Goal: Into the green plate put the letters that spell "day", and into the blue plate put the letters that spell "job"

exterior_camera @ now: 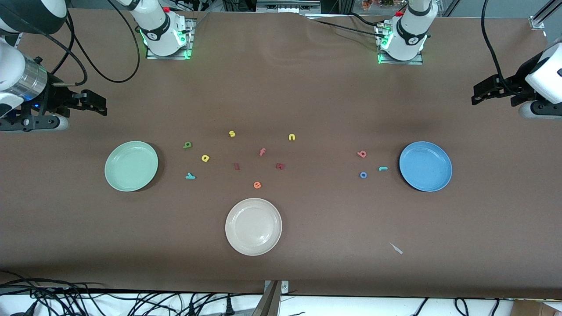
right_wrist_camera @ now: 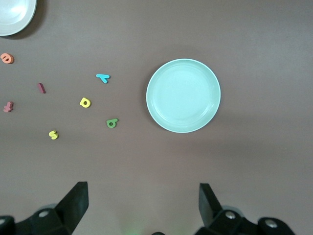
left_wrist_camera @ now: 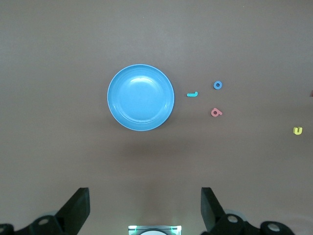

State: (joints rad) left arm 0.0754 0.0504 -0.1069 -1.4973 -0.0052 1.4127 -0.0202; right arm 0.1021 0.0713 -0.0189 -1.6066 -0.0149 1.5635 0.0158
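Observation:
The mint-green plate (exterior_camera: 131, 166) (right_wrist_camera: 183, 95) lies toward the right arm's end, with the olive d (exterior_camera: 187, 145) (right_wrist_camera: 112, 123), yellow a (exterior_camera: 205, 158) (right_wrist_camera: 85, 102) and teal y (exterior_camera: 190, 176) (right_wrist_camera: 103, 77) beside it. Toward the left arm's end is the blue plate (exterior_camera: 425, 166) (left_wrist_camera: 141, 104), and beside it lie the red-orange b (exterior_camera: 362, 154) (left_wrist_camera: 216, 112), teal j (exterior_camera: 383, 168) (left_wrist_camera: 192, 94) and blue o (exterior_camera: 363, 175) (left_wrist_camera: 218, 85). Both plates hold nothing. My right gripper (exterior_camera: 94, 103) (right_wrist_camera: 143, 203) and left gripper (exterior_camera: 480, 94) (left_wrist_camera: 145, 205) hang open and empty, high over bare table at their own ends.
Mid-table lie a yellow s (exterior_camera: 232, 134), yellow n (exterior_camera: 292, 137), orange f (exterior_camera: 262, 152), orange e (exterior_camera: 257, 185) and two dark red letters (exterior_camera: 236, 166) (exterior_camera: 280, 166). A cream-white plate (exterior_camera: 253, 226) sits nearer the front camera. A small pale scrap (exterior_camera: 396, 248) lies near the front edge.

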